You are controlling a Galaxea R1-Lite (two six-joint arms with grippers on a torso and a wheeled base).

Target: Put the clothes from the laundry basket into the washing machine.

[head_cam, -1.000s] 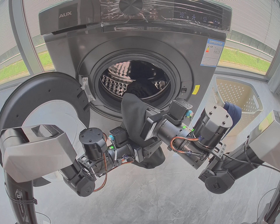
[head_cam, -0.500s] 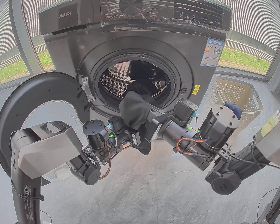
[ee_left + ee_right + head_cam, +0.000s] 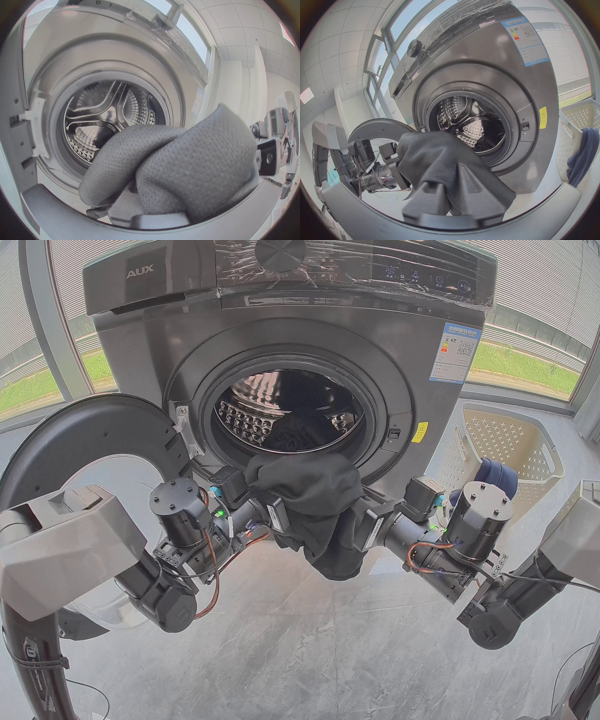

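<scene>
Two arms have swung apart: left claw (image 3: 147,220) grips and right claw (image 3: 453,200) is letting go of the black garment (image 3: 315,490), now bunched at 6 o'clock of the drum (image 3: 250,418), seemingly ready to push in.

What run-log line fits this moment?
held: black garment | by: left gripper (right gripper letting go) | where: before washing machine opening | laundry basket: blue garment over rim

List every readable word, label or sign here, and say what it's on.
"AUX": drawer front of the washer.
Blue sticker on the washer front: print and code too small to read.
Yellow sticker beside the door opening: too small to read.
Panel icons: blurred under plastic film.
</scene>
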